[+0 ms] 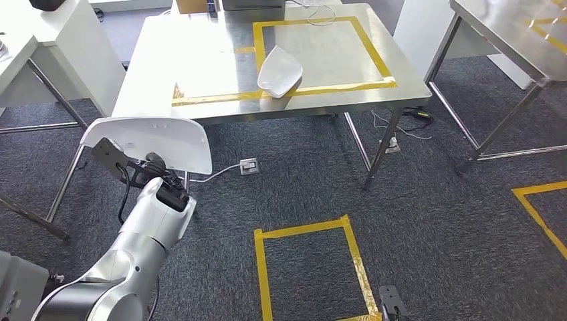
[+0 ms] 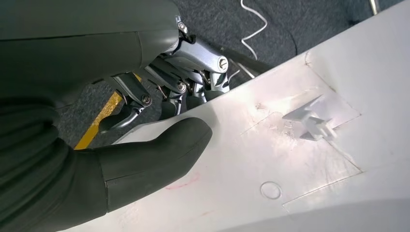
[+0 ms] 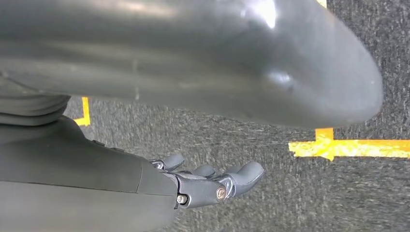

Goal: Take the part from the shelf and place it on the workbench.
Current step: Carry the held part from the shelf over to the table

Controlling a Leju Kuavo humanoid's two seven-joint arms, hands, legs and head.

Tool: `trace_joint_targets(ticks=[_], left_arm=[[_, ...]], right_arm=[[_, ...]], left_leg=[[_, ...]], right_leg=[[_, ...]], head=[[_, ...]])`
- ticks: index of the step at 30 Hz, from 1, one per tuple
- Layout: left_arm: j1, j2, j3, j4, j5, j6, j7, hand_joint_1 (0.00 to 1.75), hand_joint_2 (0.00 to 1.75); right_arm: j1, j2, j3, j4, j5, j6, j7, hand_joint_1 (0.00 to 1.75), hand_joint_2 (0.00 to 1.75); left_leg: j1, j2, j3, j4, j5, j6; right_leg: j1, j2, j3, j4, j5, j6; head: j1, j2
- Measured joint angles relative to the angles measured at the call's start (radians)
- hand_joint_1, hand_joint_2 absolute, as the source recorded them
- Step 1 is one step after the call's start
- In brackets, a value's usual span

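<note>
My left hand (image 1: 159, 177) holds a large white curved part (image 1: 150, 137) low at the left, in front of the steel workbench (image 1: 200, 60). In the left wrist view the thumb (image 2: 154, 157) presses on the part's white inner face (image 2: 290, 164), and the fingers (image 2: 179, 92) wrap its edge from the other side. A second white part (image 1: 279, 70) lies on the workbench, across the near edge of a yellow tape rectangle (image 1: 374, 50). My right hand (image 3: 212, 183) hangs over the carpet with its fingers loosely extended and nothing in it.
A white table (image 1: 40, 40) stands to the left and another steel table (image 1: 508, 33) to the right. On the carpet are a yellow tape square (image 1: 311, 267), more tape at the right (image 1: 538, 207) and a floor socket with a cable (image 1: 249, 165).
</note>
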Motion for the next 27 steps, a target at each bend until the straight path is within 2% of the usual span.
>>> trace_joint_targets(ticks=[2,3,4,5,6,7,8,9,10,11,12,14,15,16,20,27], left_arm=[[0.002,-0.003,0.000,0.000,-0.002,0.000,-0.002,1.75,1.75],[0.004,-0.005,0.000,0.000,-0.005,0.000,-0.003,1.75,1.75],[0.005,-0.008,0.000,-0.002,-0.008,0.000,-0.006,1.75,1.75],[0.005,-0.009,0.000,-0.004,-0.010,0.000,-0.008,1.75,1.75],[0.005,-0.010,0.000,-0.007,-0.012,0.001,-0.011,1.75,1.75],[0.006,-0.008,0.000,-0.009,-0.014,0.001,-0.012,1.75,1.75],[0.008,-0.007,0.000,-0.010,-0.014,0.001,-0.013,1.75,1.75],[0.010,-0.004,0.000,-0.010,-0.014,0.001,-0.013,1.75,1.75],[0.013,-0.002,0.000,-0.010,-0.014,0.001,-0.013,1.75,1.75],[0.015,-0.001,0.000,-0.010,-0.014,0.001,-0.013,1.75,1.75],[0.016,0.000,0.000,-0.010,-0.014,0.001,-0.013,1.75,1.75],[0.016,-0.001,0.000,-0.012,-0.014,0.001,-0.013,1.75,1.75],[0.016,-0.001,0.000,-0.013,-0.014,0.001,-0.013,1.75,1.75],[0.016,-0.001,0.000,-0.014,-0.015,0.001,-0.012,1.75,1.75],[0.017,-0.002,0.000,-0.014,-0.020,0.001,-0.012,1.75,1.75],[0.016,0.001,0.000,-0.015,-0.026,0.001,-0.008,1.75,1.75]], right_arm=[[0.002,0.000,0.000,0.000,0.002,0.001,0.000,0.00,0.00],[0.004,0.000,0.000,0.000,0.003,0.001,0.000,0.00,0.00],[0.006,0.000,0.000,0.000,0.004,0.001,0.000,0.00,0.00],[0.007,0.000,0.000,0.000,0.004,0.001,0.000,0.00,0.00],[0.006,0.000,0.000,0.000,0.005,0.001,0.000,0.00,0.00],[0.004,0.000,0.000,0.000,0.006,0.000,0.000,0.00,0.00],[0.001,0.000,0.000,0.000,0.008,0.000,0.001,0.00,0.00],[-0.002,0.000,0.000,0.000,0.010,0.000,0.001,0.00,0.00],[-0.002,0.000,0.001,0.000,0.012,-0.001,0.000,0.00,0.00],[-0.001,0.001,0.002,0.000,0.014,-0.003,0.000,0.00,0.00],[0.001,0.001,0.002,0.000,0.016,-0.004,0.000,0.00,0.00],[0.001,0.000,0.005,0.000,0.019,-0.006,0.000,0.00,0.00],[0.001,-0.001,0.006,0.000,0.020,-0.007,0.000,0.00,0.00],[0.002,-0.001,0.008,0.000,0.021,-0.008,0.000,0.00,0.00],[0.005,-0.001,0.014,0.000,0.026,-0.008,0.000,0.00,0.00],[0.005,-0.001,0.016,0.000,0.028,-0.009,0.001,0.00,0.00]], left_leg=[[-0.003,-0.003,0.013,-0.025,-0.001,0.007],[-0.003,0.007,0.013,-0.026,0.002,0.014],[-0.003,0.019,0.014,-0.030,0.005,0.021],[-0.002,0.030,0.016,-0.035,0.008,0.030],[0.000,0.043,0.018,-0.040,0.010,0.037],[-0.002,0.056,0.018,-0.042,0.011,0.042],[-0.003,0.068,0.018,-0.043,0.011,0.045],[-0.005,0.080,0.017,-0.043,0.010,0.047],[-0.006,0.091,0.017,-0.042,0.009,0.047],[-0.006,0.099,0.017,-0.041,0.008,0.047],[-0.006,0.106,0.017,-0.040,0.007,0.046],[-0.008,0.118,0.017,-0.037,0.004,0.040],[-0.010,0.122,0.017,-0.035,0.003,0.036],[-0.013,0.125,0.017,-0.033,0.001,0.033],[-0.016,0.126,0.018,-0.038,0.004,0.034],[-0.015,0.125,0.022,-0.050,0.012,0.019]], right_leg=[[-0.002,0.018,-0.009,-0.001,0.004,0.014],[-0.003,0.028,-0.011,-0.004,0.007,0.022],[-0.003,0.024,-0.013,-0.003,0.007,0.028],[-0.001,0.002,-0.019,0.009,-0.001,0.033],[0.001,-0.032,-0.035,0.042,-0.021,0.037],[0.003,-0.074,-0.061,0.097,-0.051,0.039],[0.004,-0.105,-0.094,0.165,-0.085,0.041],[0.003,-0.122,-0.126,0.231,-0.111,0.043],[0.002,-0.129,-0.145,0.273,-0.123,0.045],[0.001,-0.131,-0.144,0.276,-0.116,0.045],[0.001,-0.132,-0.121,0.237,-0.092,0.043],[0.004,-0.132,-0.039,0.093,-0.036,0.033],[0.007,-0.131,-0.007,0.035,-0.019,0.027],[0.008,-0.131,0.010,0.001,-0.012,0.023],[0.009,-0.131,0.013,-0.010,-0.008,0.018],[0.011,-0.132,0.010,-0.009,-0.009,0.008]], head=[[0.000,0.000],[0.000,0.000],[0.000,0.000],[0.001,0.000],[0.002,0.000],[0.003,0.000],[0.004,0.000],[0.004,0.000],[0.004,0.000],[0.004,0.000],[0.004,0.000],[0.004,0.000],[0.004,0.000],[0.004,0.000],[0.004,0.000],[0.004,0.000]])
